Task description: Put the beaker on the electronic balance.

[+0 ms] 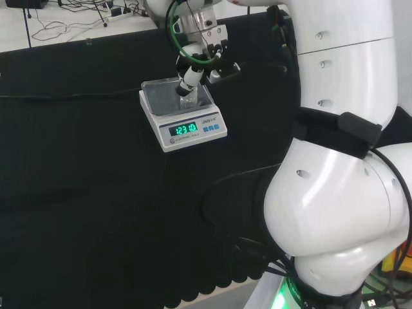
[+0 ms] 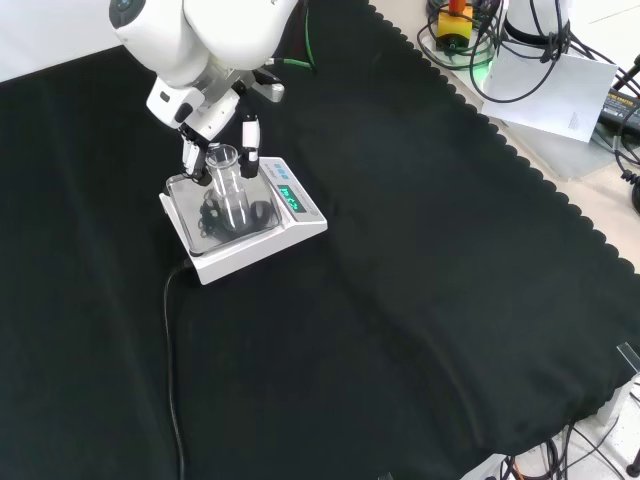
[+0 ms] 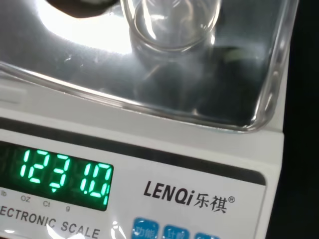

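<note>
The clear glass beaker stands upright on the steel pan of the electronic balance, its lit display suggesting the weight is borne. The hand flanks its upper part, fingers seemingly straight; contact unclear. Black cloth covers the surface.

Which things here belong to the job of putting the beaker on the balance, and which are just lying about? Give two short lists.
Belong to the job:
beaker, standing on the pan
electronic balance, display lit
hand, fingers at the beaker's sides

Just lying about:
black cloth
balance's power cord
cables beyond the cloth's far edge, head view
</note>
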Robot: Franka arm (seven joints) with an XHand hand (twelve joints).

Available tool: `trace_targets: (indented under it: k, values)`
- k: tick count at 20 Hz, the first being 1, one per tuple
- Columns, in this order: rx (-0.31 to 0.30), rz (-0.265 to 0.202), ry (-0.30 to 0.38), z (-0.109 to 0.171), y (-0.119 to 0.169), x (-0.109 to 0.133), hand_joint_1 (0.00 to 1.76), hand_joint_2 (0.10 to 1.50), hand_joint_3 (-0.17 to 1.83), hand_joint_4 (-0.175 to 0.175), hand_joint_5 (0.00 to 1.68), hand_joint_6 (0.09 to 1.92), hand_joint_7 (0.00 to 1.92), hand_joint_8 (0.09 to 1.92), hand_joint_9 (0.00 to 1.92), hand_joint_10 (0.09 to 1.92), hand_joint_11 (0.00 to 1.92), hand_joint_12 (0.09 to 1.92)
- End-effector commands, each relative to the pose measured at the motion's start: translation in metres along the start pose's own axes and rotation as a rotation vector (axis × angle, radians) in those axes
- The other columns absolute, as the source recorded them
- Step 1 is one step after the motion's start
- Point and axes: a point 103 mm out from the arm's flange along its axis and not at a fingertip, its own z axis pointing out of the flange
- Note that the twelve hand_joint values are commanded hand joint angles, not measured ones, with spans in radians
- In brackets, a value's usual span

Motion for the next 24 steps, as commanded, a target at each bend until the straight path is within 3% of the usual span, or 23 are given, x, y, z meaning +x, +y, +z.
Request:
trace_targets:
  k: [1, 7, 9, 11, 13, 17, 21, 24]
  values:
    - [-0.016, 0.025, -0.037, -0.004, -0.004, -0.002, 0.64, 0.84, -0.17, -0.080, 0.30, 0.83, 0.57, 0.85, 0.94, 0.53, 1.32, 0.83]
    - [0.063, 0.054, -0.014, -0.002, -0.005, -0.006, 0.50, 0.78, -0.15, -0.035, 0.12, 0.48, 0.18, 0.78, 0.37, 0.84, 0.85, 1.19]
    - [0.099, 0.065, 0.011, -0.003, -0.005, -0.008, 0.42, 0.74, -0.13, -0.014, 0.04, 0.26, 0.05, 0.58, 0.12, 0.86, 0.62, 1.31]
    - [0.112, 0.066, 0.023, -0.006, -0.008, -0.009, 0.36, 0.70, -0.11, 0.014, 0.01, 0.09, 0.01, 0.19, 0.03, 0.36, 0.29, 1.42]
    - [0.124, 0.065, 0.022, -0.011, -0.012, -0.009, 0.35, 0.68, -0.08, 0.033, 0.00, 0.09, 0.00, 0.09, 0.01, 0.09, 0.08, 1.43]
    - [0.097, 0.056, 0.001, -0.034, -0.035, -0.013, 0.32, 0.67, -0.06, 0.031, 0.00, 0.09, 0.00, 0.09, 0.00, 0.09, 0.00, 1.37]
    - [0.036, 0.045, -0.058, -0.061, -0.077, -0.015, 0.31, 0.69, -0.04, 0.020, 0.00, 0.09, 0.00, 0.09, 0.06, 0.09, 0.00, 1.39]
    - [-0.005, 0.051, -0.116, -0.075, -0.114, -0.018, 0.30, 0.67, -0.01, 0.016, 0.00, 0.09, 0.03, 0.09, 0.01, 0.36, 0.00, 1.44]
